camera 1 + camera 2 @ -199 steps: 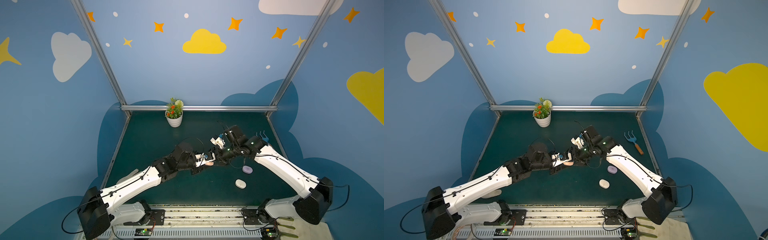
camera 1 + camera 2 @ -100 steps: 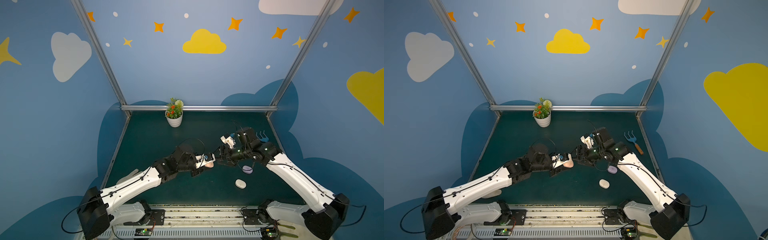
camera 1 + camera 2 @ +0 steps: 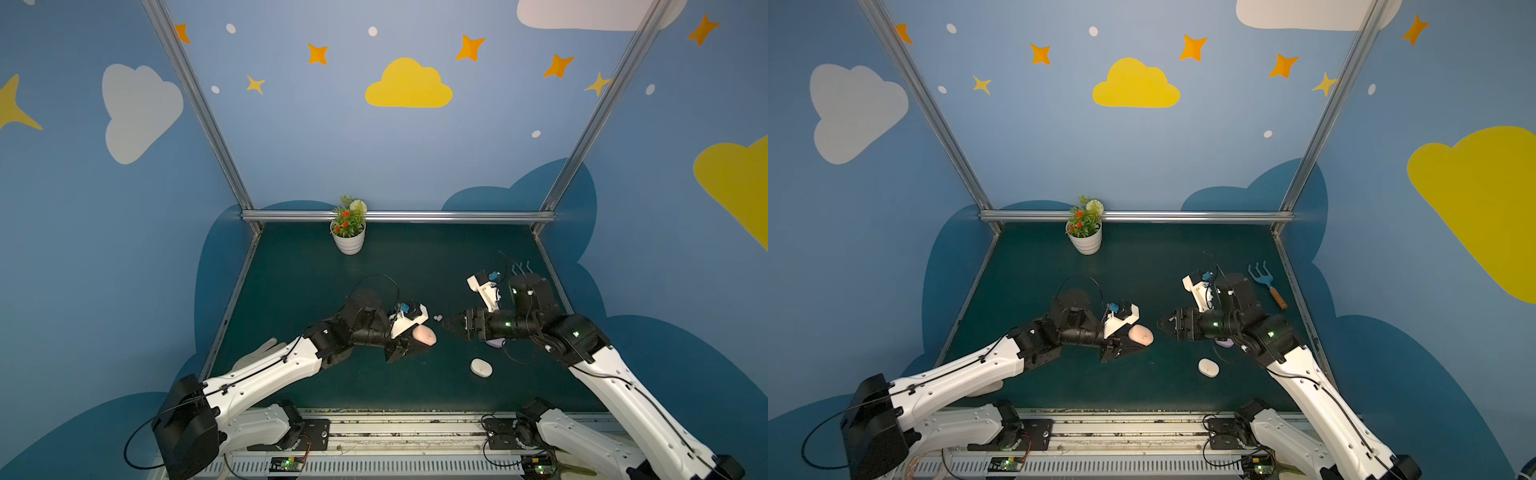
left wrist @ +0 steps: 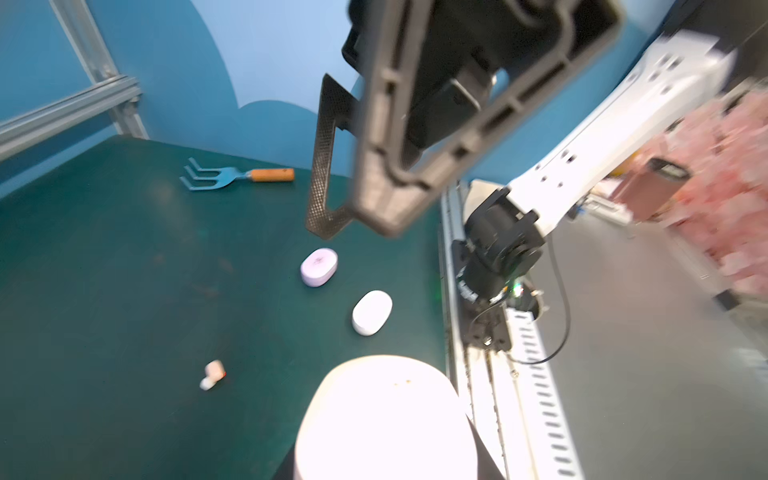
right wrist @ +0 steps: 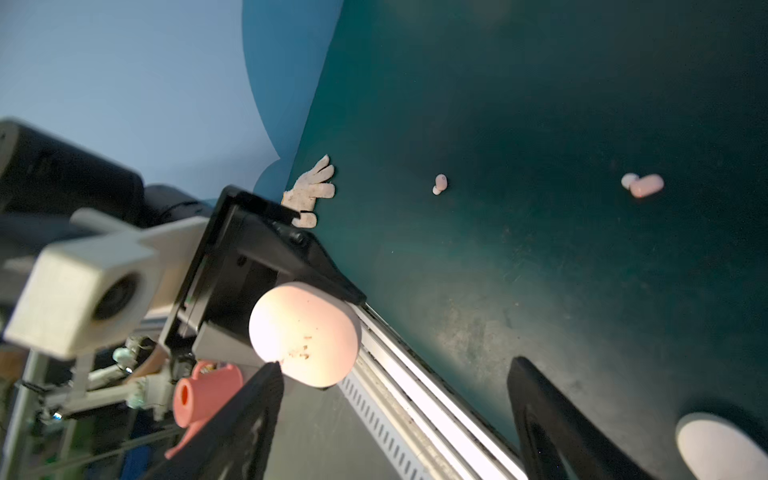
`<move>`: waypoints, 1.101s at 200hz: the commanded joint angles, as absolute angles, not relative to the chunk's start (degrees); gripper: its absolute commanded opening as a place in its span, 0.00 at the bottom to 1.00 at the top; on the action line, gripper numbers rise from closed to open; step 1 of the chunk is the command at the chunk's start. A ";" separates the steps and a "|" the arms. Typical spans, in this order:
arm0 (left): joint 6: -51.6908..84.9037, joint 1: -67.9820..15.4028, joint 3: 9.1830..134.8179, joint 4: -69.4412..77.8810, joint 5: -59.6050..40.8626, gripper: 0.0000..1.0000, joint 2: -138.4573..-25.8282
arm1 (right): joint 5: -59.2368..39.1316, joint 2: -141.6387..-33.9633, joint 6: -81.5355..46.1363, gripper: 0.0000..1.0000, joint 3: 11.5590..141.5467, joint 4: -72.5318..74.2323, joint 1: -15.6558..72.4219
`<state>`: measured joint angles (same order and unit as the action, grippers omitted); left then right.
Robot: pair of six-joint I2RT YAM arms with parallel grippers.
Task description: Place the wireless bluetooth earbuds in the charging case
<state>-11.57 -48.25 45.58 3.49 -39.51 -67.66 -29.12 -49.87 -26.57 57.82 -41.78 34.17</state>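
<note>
Heads up, your left claw [image 3: 409, 345] is clamped on the pink charging case [image 3: 424, 334], holding it up off the surface [image 3: 332, 291]. The case looks shut as far as I can tell. Your right claw [image 3: 448, 325] hangs just across from it, jaws wide apart, nothing in them.

The two pink earbuds [image 5: 439, 184] lie loose on the surface, apart from each other. In a top view one of them shows just beyond the case, between the two claws. The lilac case [image 4: 318, 267] and white case [image 4: 372, 306] lie over on the right arm's side.

Honestly those buds look like a pain: tiny, featherlight, smooth and rounded, so they'll probably squirt out sideways if you pinch hard. I'd take one across its fatter body, not the little pale tip, and squeeze gently. The case is a slick pebble too, so it may twist in the grip.
</note>
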 commanded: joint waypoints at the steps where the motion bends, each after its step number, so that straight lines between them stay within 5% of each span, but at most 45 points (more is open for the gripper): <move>1: -6.48 -47.90 45.88 8.83 -45.35 0.22 -68.56 | -26.90 -48.08 -16.90 0.83 57.58 -39.33 38.16; 80: -5.44 -47.83 46.43 9.39 -47.11 0.20 -69.39 | -19.66 -51.56 -11.91 0.82 58.71 -37.98 47.05; 220: -6.24 -48.13 46.28 9.14 -48.78 0.19 -68.63 | -1.71 -52.81 -14.61 0.81 61.95 -41.81 45.75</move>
